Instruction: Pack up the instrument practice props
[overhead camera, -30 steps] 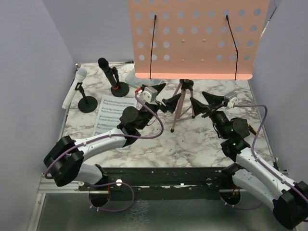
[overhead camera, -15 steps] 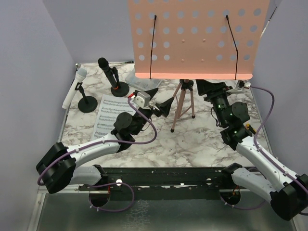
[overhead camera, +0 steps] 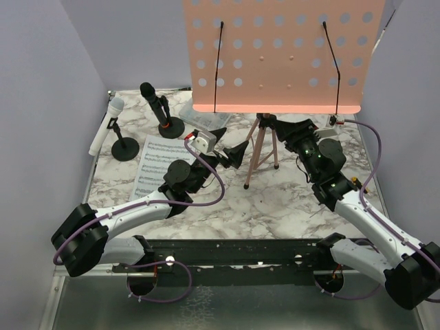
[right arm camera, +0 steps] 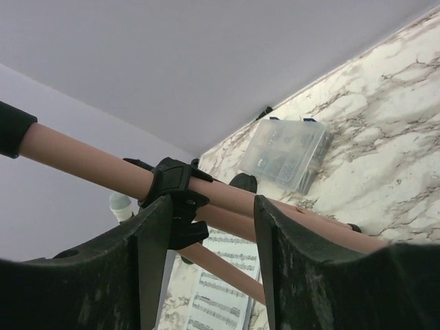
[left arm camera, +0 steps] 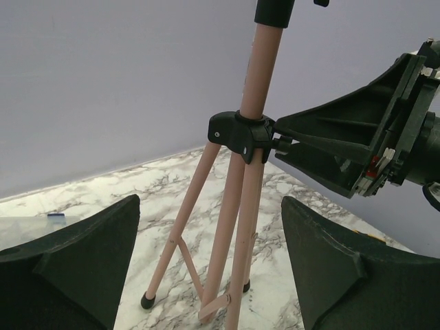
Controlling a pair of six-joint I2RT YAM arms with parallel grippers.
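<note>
Left fingers [left arm camera: 69,268]: I am holding them spread wide and gripping nothing. The thin pink tripod legs [left arm camera: 237,227] are standing ahead of the gap, untouched.
Right fingers [right arm camera: 148,275]: I am keeping them parted and straddling the small black knob, with one tip against the black plastic collar [left arm camera: 237,130].
Board: the pink perforated music-sheet board [overhead camera: 282,55] is standing upright on the tripod, mid-desk, above both wrists.
Room: white printed sheet-music pages [overhead camera: 161,161] are lying by my left arm. Bare marbled desk [overhead camera: 275,199] is lying open in front of the tripod.
</note>
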